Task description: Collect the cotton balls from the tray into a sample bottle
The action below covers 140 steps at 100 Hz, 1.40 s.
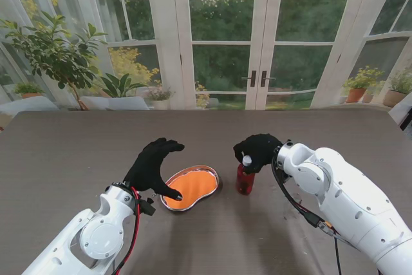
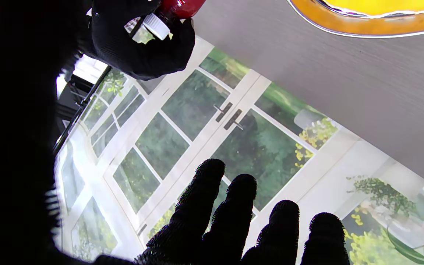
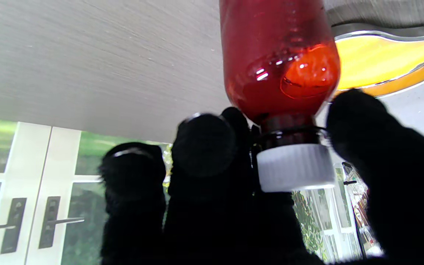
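Low in the stand frame, the black-gloved left hand [image 1: 154,166] hangs with fingers spread, empty, one fingertip at the rim of the kidney-shaped steel tray with its orange lining [image 1: 207,189] at centre. No cotton balls can be made out there. Farther up, right of centre, the right hand [image 1: 258,151] is opening around the white-capped neck of the upright red translucent sample bottle [image 1: 244,181]. The cap looks on; let go of the bottle and draw the hand away.
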Motion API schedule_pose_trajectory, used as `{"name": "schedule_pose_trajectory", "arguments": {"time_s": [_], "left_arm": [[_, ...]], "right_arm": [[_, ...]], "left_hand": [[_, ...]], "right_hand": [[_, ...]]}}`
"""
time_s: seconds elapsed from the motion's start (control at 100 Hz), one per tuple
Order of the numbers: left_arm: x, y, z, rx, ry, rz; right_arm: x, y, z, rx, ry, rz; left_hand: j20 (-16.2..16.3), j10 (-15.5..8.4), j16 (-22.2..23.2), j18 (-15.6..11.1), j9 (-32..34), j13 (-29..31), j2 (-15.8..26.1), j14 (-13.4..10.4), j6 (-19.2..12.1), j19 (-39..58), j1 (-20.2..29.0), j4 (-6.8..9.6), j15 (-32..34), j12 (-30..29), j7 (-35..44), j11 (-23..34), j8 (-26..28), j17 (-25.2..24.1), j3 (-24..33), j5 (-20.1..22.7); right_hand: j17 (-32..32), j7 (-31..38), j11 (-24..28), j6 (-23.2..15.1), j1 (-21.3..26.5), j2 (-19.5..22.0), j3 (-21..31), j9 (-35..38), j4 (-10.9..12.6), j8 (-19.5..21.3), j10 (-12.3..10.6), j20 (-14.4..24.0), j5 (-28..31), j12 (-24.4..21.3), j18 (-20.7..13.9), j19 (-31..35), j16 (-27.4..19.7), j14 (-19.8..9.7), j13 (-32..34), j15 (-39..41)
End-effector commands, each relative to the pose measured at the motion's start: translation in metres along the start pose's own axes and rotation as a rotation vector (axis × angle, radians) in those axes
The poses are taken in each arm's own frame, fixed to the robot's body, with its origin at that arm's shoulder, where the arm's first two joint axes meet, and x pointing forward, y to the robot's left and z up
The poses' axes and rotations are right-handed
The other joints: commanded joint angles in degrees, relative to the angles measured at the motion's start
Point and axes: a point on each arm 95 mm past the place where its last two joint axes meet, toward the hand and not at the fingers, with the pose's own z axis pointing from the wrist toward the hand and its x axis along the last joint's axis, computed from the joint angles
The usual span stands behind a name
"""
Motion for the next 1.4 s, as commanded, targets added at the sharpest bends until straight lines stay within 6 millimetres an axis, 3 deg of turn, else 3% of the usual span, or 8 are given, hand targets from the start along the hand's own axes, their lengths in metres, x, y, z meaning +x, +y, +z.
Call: {"name": "schedule_pose_trajectory", "arguments": {"time_s": [0.0,0.32,0.49,0.67,0.78,0.92,1.02,1.39], "left_arm": [[0.0,0.003,0.0,-0.021,-0.003,-0.004],[0.0,0.003,0.0,-0.02,-0.005,-0.002],[0.0,0.003,0.0,-0.021,-0.003,0.0],[0.0,0.002,-0.001,-0.016,-0.004,-0.002],[0.0,0.002,-0.001,-0.007,-0.004,-0.005],[0.001,0.002,-0.002,0.005,-0.002,-0.019],[0.001,0.001,-0.002,0.02,-0.002,-0.035],[0.008,-0.004,-0.004,0.096,0.016,-0.106]], "right_arm": [[0.0,-0.005,-0.001,0.023,0.0,-0.009],[0.0,-0.003,-0.001,-0.001,-0.007,-0.024],[-0.001,0.001,-0.003,-0.014,-0.014,-0.037],[-0.002,0.012,-0.007,-0.05,-0.036,-0.02],[-0.002,0.022,-0.012,-0.106,-0.077,0.019],[0.002,0.026,-0.022,-0.227,-0.149,0.192],[0.007,0.024,-0.028,-0.319,-0.188,0.299],[0.015,0.005,-0.047,-0.494,-0.232,0.621]], "left_hand": [[0.59,-0.26,0.57,-0.71,0.48,-0.41,57.48,-0.3,-5.17,-1.62,-0.04,2.17,0.34,0.7,0.45,0.06,0.28,0.34,-1.42,0.53],[0.63,-0.26,0.59,-0.67,0.67,-0.42,57.32,-0.29,-5.23,-1.66,0.01,2.17,0.37,0.91,0.46,0.04,0.38,0.43,-1.42,0.58],[0.64,-0.29,0.59,-0.68,0.56,-0.42,57.33,-0.23,-5.18,-1.68,-0.03,2.17,0.38,0.93,0.41,-0.02,0.39,0.41,-1.49,0.49],[0.65,-0.49,0.57,-0.68,0.16,-0.52,57.45,-0.28,-5.33,-1.69,-0.16,2.16,0.32,0.86,0.27,-0.17,0.35,0.4,-1.62,0.2],[0.67,-0.62,0.56,-0.63,-0.23,-0.53,57.58,-0.16,-5.42,-1.69,-0.16,2.18,0.28,0.77,0.12,-0.31,0.29,0.42,-1.65,-0.12],[0.7,-0.86,0.54,-0.73,-0.87,-0.59,57.73,-0.23,-5.56,-1.65,-0.12,2.2,0.18,0.62,-0.12,-0.52,0.2,0.49,-1.72,-0.67],[0.71,-0.88,0.53,-0.85,-1.49,-0.69,57.87,-0.2,-5.47,-1.65,-0.07,2.22,0.09,0.47,-0.41,-0.71,0.08,0.47,-1.76,-1.35],[0.66,-1.59,0.51,-1.4,-3.68,-0.86,58.09,-0.43,-4.87,-1.57,1.23,3.44,-0.44,-0.31,-1.44,-1.14,-0.61,0.99,1.13,-3.62]], "right_hand": [[-1.12,-1.74,1.05,1.0,-2.54,-2.81,2.53,-2.43,2.08,0.91,-1.56,1.63,-0.75,-0.11,2.45,-0.02,-1.07,0.68,0.01,-1.17],[-6.05,-9.03,-0.59,2.68,-9.67,-2.63,0.52,-12.55,0.81,-1.33,-0.15,2.33,-7.37,-0.56,2.43,-0.45,-0.8,1.56,-4.72,-5.54],[-8.97,-14.32,-6.22,3.26,-14.5,-0.63,-1.41,-20.1,0.52,-3.5,2.0,2.86,-12.75,-5.71,2.34,-1.24,-1.79,3.11,-10.51,-8.35],[-15.16,-18.3,-14.08,1.91,-19.94,9.54,-7.92,-29.96,1.23,-6.73,3.32,2.97,-20.52,-15.25,3.16,-5.91,-7.48,6.67,-20.71,-17.72],[-19.45,-18.96,-16.04,0.39,-20.39,17.96,-14.25,-32.07,2.48,-6.77,3.03,-0.24,-21.82,-18.99,4.49,-12.85,-13.91,8.53,-25.68,-27.32],[-23.61,-19.22,-18.45,-0.95,-17.82,22.12,-18.98,-30.25,3.73,-6.33,2.58,-5.6,-20.51,-21.93,6.63,-21.06,-19.77,10.67,-28.46,-36.72],[-24.1,-18.44,-19.8,-1.86,-15.33,22.18,-18.07,-26.09,4.37,-6.0,1.97,-7.83,-16.46,-23.54,7.03,-23.28,-21.6,10.67,-27.83,-39.58],[-25.48,-16.63,-22.12,-1.96,-4.22,13.68,3.68,-20.65,8.81,-7.27,0.95,-14.57,-10.6,-26.15,5.57,-26.88,-25.52,9.77,-27.72,-44.67]]}}
